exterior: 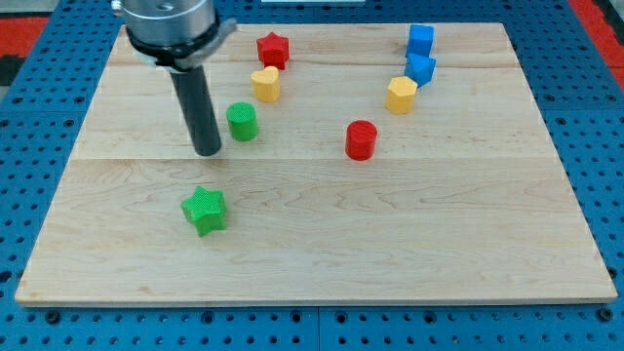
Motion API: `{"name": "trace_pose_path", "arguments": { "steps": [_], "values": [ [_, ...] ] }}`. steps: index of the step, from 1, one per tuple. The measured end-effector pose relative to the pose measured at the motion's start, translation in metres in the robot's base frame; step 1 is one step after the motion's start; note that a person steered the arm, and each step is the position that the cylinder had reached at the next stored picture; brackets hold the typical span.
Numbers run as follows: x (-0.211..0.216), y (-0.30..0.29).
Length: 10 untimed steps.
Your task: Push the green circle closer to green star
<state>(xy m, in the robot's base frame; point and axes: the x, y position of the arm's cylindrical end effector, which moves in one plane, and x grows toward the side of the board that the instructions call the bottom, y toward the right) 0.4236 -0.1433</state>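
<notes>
On the desk [322, 244], a pale wooden board over a blue pegboard [39, 107], eight blocks lie in two loose groups. Left of centre, my tip [208, 151] rests on the wood just left of the green circle [242, 121], close beside it; whether the two touch cannot be told. No pincer is fitted to the arm, only the straight dark rod [198, 102] descending from its grey mount [171, 24] at the view's top, so nothing is pinched. Green star [204, 210] lies toward the view's bottom, below the tip and slightly to its left, apart from the green circle. Above the circle, toward the view's top, sits a yellow heart [265, 84], and just beyond that a red star [273, 49]. Near the board's centre stands a red cylinder [361, 139], well apart from both green blocks. At the view's upper right, two blue blocks are close together, one [420, 39] above the other [420, 67], their shapes unclear, with a yellow block [401, 95] just below them.
</notes>
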Motion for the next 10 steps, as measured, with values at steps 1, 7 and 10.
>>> {"name": "trace_pose_path", "arguments": {
  "steps": [1, 7, 10],
  "values": [
    [-0.029, -0.006],
    [-0.01, 0.052],
    [0.014, 0.021]
  ]
}}
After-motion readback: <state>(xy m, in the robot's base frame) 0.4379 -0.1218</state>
